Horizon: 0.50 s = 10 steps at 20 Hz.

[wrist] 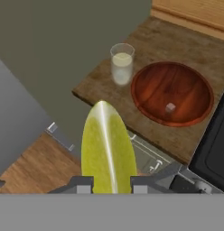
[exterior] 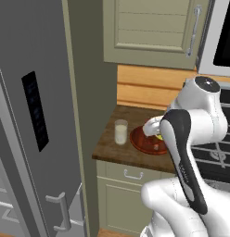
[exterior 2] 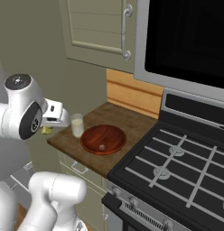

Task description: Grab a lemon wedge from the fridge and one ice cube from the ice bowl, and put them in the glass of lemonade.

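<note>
My gripper [wrist: 109, 186] is shut on the lemon wedge [wrist: 107, 149], a yellow slice with a pale middle stripe standing up between the two fingers. From the right base the lemon wedge [exterior 2: 46, 130] peeks out under the hand, left of the counter's edge and short of the glass. The glass of lemonade [wrist: 122, 63] stands upright on the wooden counter [exterior: 114, 152], just left of the ice bowl [wrist: 171, 92]. One small ice cube [wrist: 170, 107] lies in that bowl. The fridge [exterior: 38, 115] rises grey at the left, its black panel facing me.
A gas stove [exterior 2: 177, 162] adjoins the counter on the right, with a microwave [exterior 2: 186, 36] above it. A beige wall cabinet [exterior: 154, 28] hangs over the counter, and a drawer [exterior: 133, 175] sits below. Wooden floor lies under the hand.
</note>
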Motion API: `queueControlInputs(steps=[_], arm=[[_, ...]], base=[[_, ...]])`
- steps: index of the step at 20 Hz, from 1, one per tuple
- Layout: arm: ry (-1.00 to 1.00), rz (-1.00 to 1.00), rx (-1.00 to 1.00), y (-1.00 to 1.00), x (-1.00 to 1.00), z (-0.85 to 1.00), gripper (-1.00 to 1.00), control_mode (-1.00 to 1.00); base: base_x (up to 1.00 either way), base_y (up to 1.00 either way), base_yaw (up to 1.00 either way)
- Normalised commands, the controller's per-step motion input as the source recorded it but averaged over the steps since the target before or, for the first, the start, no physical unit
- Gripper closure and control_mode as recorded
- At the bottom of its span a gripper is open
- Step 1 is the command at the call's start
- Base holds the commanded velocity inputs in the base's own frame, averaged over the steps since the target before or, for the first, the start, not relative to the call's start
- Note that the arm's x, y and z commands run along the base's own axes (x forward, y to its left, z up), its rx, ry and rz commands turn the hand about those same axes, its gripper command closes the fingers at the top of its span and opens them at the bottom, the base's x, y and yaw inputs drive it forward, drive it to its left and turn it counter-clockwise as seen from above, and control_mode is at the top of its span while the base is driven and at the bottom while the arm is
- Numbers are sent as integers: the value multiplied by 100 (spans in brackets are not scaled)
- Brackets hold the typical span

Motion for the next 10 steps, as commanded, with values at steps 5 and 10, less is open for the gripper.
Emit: queueControlInputs(steps=[5,10], arm=[[12,0,-7,1,99,-20,100,-100],[5,0,0,0,97,-50,100,-100]], base=[[0,0,0],[0,0,0]])
